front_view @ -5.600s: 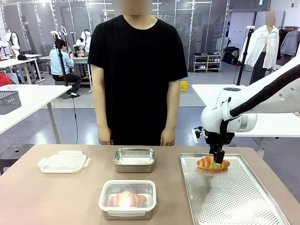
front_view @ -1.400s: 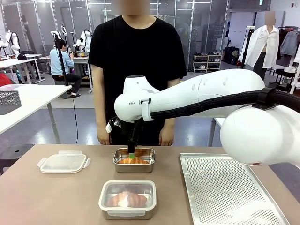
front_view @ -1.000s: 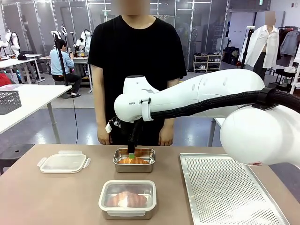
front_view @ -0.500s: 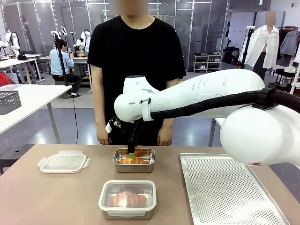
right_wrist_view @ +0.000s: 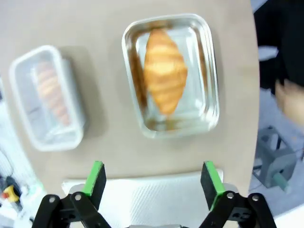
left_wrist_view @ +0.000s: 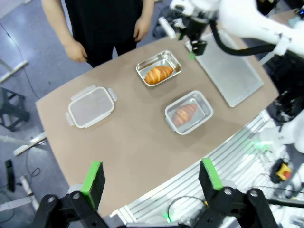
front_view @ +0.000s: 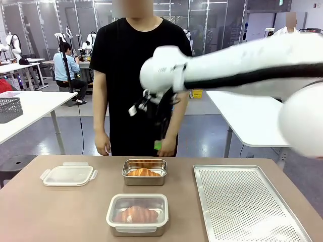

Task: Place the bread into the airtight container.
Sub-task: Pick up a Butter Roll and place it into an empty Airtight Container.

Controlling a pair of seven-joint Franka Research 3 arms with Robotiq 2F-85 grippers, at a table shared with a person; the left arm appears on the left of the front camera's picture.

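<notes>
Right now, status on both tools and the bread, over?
Right tool open, raised above the table. Left tool open, high over the table. Croissant lies in open steel container. Loose lid sits aside.

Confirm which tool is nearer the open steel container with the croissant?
Right. The right tool is open well above the table, on the tray side of the open steel container. The left tool is open too, high over the table's near edge, well back from it.

A golden-brown bread [front_view: 144, 172] lies in the shiny silver container [front_view: 145, 172] on the tan counter [front_view: 60, 212], beside a perforated silver tray [front_view: 247, 201] and a translucent white lid [front_view: 68, 174].
</notes>
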